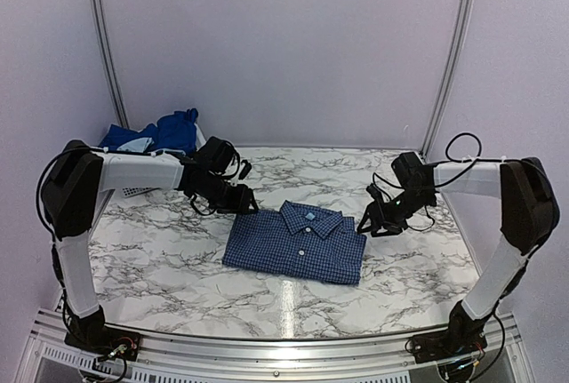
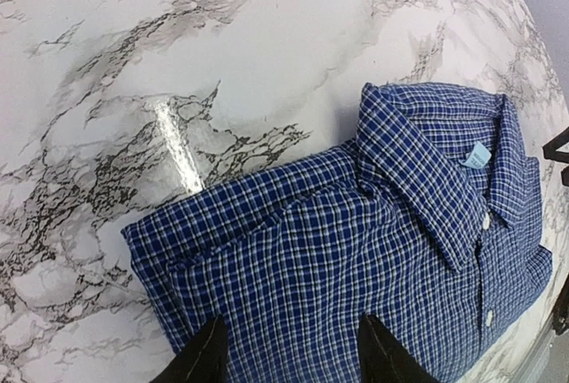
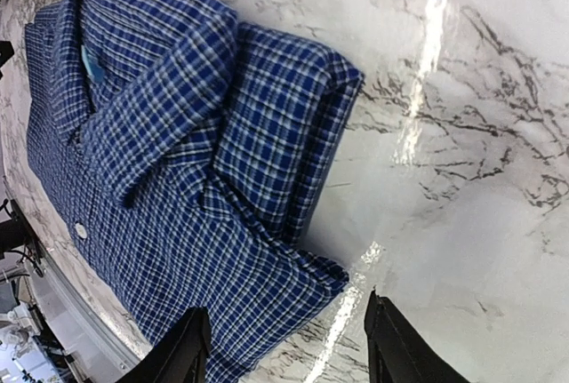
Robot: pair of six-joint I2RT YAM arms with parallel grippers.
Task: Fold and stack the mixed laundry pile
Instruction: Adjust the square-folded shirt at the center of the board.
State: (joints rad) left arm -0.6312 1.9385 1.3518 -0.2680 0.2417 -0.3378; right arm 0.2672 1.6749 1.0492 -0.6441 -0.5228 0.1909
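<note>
At the middle of the glossy, grey-veined marble table (image 1: 169, 250), the navy small-check shirt (image 1: 298, 243) lies folded into a flat rectangle, its collar crisp. The left gripper (image 1: 247, 203) and right gripper (image 1: 364, 226) flank its collar end, fingers spread and holding nothing. Crumpled royal blue clothes (image 1: 176, 128) sit heaped at the far left corner.

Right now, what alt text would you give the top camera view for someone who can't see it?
A folded checked shirt lies in the middle of a marble table. The left gripper and right gripper are at either side of its collar end. Blue clothes are heaped at the back left.
</note>
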